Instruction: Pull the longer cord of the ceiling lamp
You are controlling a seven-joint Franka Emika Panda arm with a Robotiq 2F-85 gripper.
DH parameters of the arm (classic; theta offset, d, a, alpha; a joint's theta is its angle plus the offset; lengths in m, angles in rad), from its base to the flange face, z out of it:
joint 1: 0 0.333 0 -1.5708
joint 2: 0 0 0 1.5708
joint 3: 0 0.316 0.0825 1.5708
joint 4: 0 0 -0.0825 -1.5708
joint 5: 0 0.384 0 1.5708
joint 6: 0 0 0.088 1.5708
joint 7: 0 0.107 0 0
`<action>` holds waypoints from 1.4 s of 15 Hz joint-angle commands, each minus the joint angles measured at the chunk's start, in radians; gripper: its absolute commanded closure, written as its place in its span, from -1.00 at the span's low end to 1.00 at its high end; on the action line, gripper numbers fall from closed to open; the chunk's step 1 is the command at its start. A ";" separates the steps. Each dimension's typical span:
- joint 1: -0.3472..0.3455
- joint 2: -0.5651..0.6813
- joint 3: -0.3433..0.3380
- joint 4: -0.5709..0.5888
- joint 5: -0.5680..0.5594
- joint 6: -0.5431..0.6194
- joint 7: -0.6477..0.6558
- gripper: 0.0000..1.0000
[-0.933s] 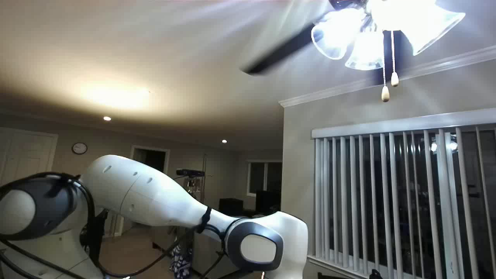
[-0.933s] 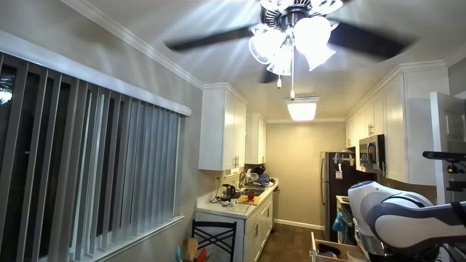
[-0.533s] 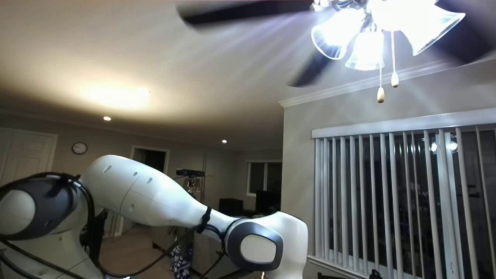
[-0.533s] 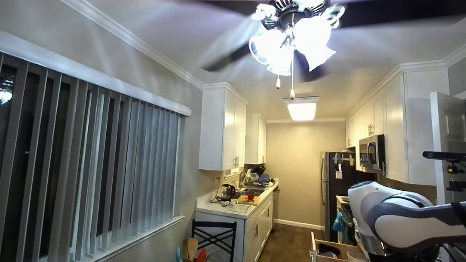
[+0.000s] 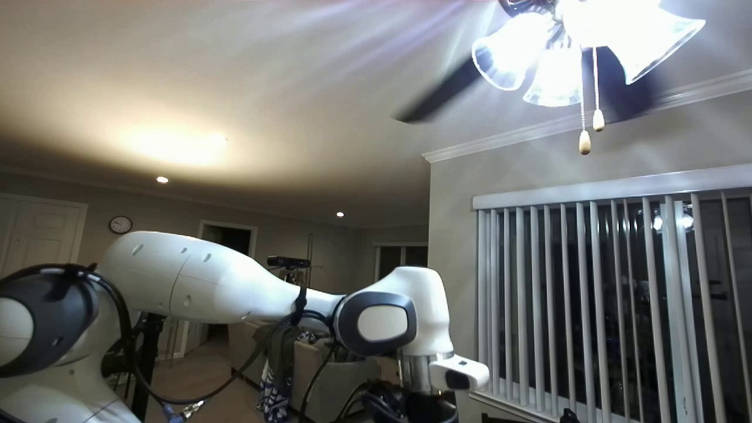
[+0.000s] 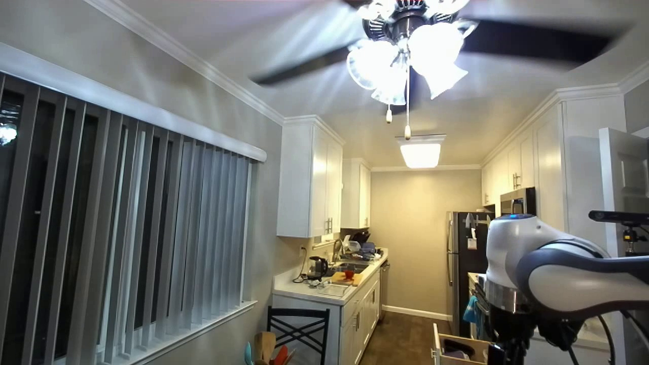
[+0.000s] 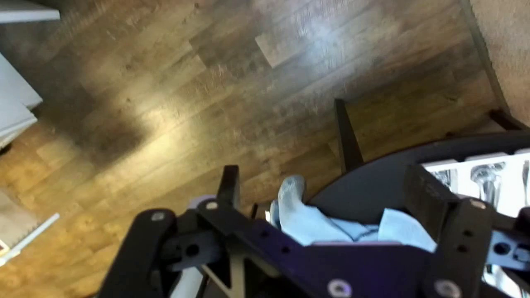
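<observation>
Overhead, in the upper middle of the frame in an exterior view, the longer thin pull cord with its small oblong tan knob is hung beneath the lit, white-glass-shaded, dark-bladed ceiling lamp, while the black claw, low in the wrist view, is spread wide, well apart from the cord.

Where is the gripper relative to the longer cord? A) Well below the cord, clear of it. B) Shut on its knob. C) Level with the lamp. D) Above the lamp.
A: in both exterior views the longer cord hangs free under the lamp, while the wrist view shows the open gripper above the floor.
</observation>
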 commanded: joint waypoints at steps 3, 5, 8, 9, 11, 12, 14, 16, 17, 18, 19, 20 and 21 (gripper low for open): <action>0.042 -0.019 0.030 0.153 0.075 0.149 0.040 -1.00; 0.048 0.017 0.046 0.238 0.111 0.225 0.069 -1.00; 0.056 0.033 0.069 0.343 0.161 0.324 0.105 -1.00; 0.060 0.036 0.073 0.367 0.177 0.361 0.115 -1.00; 0.056 0.049 0.087 0.421 0.200 0.413 0.148 -1.00; 0.050 0.059 0.093 0.446 0.206 0.439 0.165 -1.00; 0.048 0.031 0.091 0.424 0.187 0.419 0.145 -1.00; 0.048 0.035 0.094 0.437 0.187 0.421 0.150 -1.00; 0.048 0.035 0.094 0.434 0.187 0.421 0.150 -1.00; 0.048 0.035 0.094 0.433 0.187 0.421 0.150 -1.00; 0.047 0.035 0.093 0.432 0.187 0.421 0.150 -1.00; 0.047 0.035 0.094 0.431 0.187 0.421 0.150 -1.00; 0.047 0.035 0.094 0.431 0.187 0.421 0.150 -1.00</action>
